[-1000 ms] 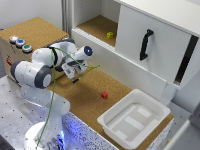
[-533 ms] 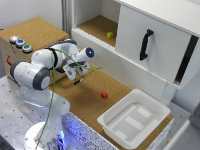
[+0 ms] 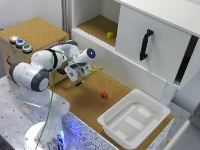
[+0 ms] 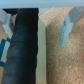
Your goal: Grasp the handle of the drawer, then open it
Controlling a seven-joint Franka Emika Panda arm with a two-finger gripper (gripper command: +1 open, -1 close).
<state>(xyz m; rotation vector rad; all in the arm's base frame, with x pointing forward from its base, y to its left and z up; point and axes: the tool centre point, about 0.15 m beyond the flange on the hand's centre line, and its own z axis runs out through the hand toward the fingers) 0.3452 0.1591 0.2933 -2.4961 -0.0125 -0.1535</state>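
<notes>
Barely begun: gripper [image 3: 80,80] low at centre-left of the exterior frame, jaws parted and empty, well apart from the handle [image 3: 145,44] on the drawer [image 3: 150,47] at upper right, ungrasped.

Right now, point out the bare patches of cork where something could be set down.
Bare cork lies between the red block and the gripper, and along the long white panel toward the white tub. The shelf beside the yellow block is mostly bare. It is crowded near the gripper.
</notes>
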